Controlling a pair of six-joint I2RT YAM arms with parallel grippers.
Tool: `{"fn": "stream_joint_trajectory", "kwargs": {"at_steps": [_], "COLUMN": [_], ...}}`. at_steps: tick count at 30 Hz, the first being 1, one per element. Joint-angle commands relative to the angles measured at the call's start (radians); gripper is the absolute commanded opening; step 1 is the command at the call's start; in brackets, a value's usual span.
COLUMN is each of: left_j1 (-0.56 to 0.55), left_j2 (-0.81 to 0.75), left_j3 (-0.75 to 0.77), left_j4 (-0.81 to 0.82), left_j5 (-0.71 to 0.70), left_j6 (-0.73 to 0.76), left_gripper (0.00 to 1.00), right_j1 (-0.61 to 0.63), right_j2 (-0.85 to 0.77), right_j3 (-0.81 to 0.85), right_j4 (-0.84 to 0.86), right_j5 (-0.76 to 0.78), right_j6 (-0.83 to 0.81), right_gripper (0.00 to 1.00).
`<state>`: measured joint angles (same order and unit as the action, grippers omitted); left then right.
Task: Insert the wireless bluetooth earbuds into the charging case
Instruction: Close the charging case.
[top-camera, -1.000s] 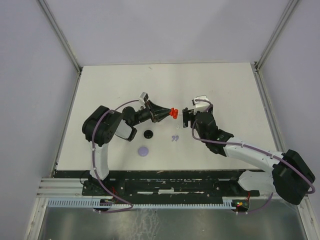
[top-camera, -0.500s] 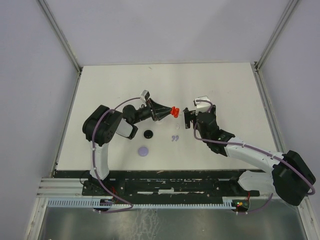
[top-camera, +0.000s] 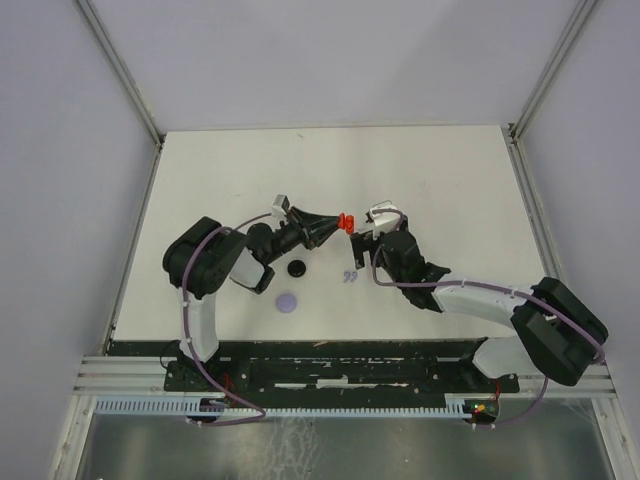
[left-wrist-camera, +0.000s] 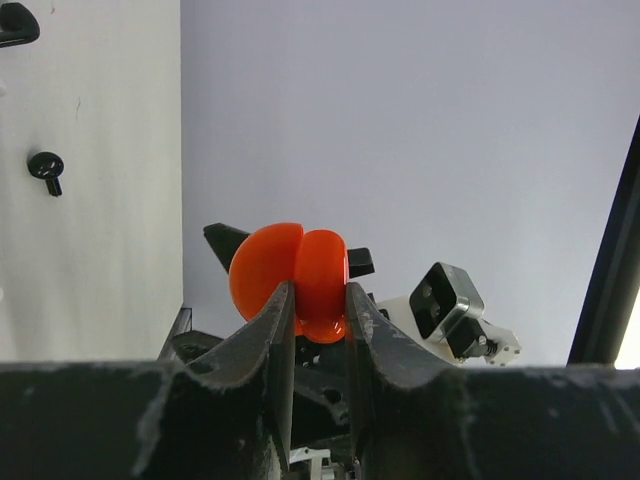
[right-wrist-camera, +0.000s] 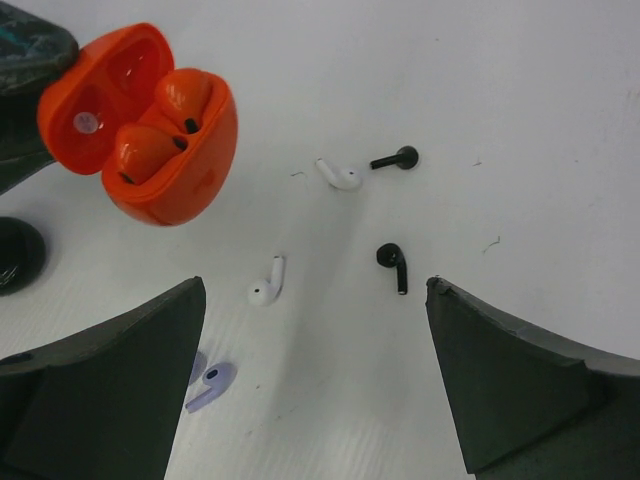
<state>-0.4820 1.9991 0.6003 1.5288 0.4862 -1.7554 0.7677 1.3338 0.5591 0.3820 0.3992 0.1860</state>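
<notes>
My left gripper (top-camera: 338, 224) is shut on the open orange charging case (top-camera: 347, 221), held above the table. In the right wrist view the case (right-wrist-camera: 140, 120) has two red earbuds (right-wrist-camera: 182, 97) seated in it. The left wrist view shows its fingers (left-wrist-camera: 278, 320) pinching the case (left-wrist-camera: 290, 275) by its sides. My right gripper (top-camera: 362, 240) hangs just right of the case, and it (right-wrist-camera: 316, 290) stands open and empty. Below it on the table lie two white earbuds (right-wrist-camera: 266, 283), two black earbuds (right-wrist-camera: 393, 262) and a lavender earbud (right-wrist-camera: 210, 385). From above, the lavender pair (top-camera: 350, 276) shows.
A black round disc (top-camera: 297, 268) and a lavender round disc (top-camera: 288, 301) lie on the white table (top-camera: 450, 170) near the left arm. Grey walls with metal rails close the table in at the sides and back.
My right gripper has moved left, closer to the case, and its jaws have spread wider. My left gripper has stayed almost still with the case.
</notes>
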Motion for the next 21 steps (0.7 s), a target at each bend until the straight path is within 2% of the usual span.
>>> {"fn": "stream_joint_trajectory", "kwargs": {"at_steps": [1,8,21], "left_j1": [-0.027,-0.048,-0.058], "left_j2": [-0.039,-0.031,-0.031], "left_j3": [-0.005,-0.011,-0.040], "left_j4": [0.092,0.089,0.088], "left_j5": [-0.084,-0.096,-0.086], "left_j6": [-0.064,-0.071,-0.067], "left_gripper": [0.03,0.03,0.03], "right_j1": [0.025,0.045,0.048], "right_j2": [0.050,0.106,0.135], "right_j3": [0.043,0.066,0.028], "right_j4": [0.138,0.201,0.324], "right_j5": [-0.028,-0.008,0.152], "right_j6": [-0.013,-0.043,-0.136], "right_gripper": [1.00,0.99,0.99]}}
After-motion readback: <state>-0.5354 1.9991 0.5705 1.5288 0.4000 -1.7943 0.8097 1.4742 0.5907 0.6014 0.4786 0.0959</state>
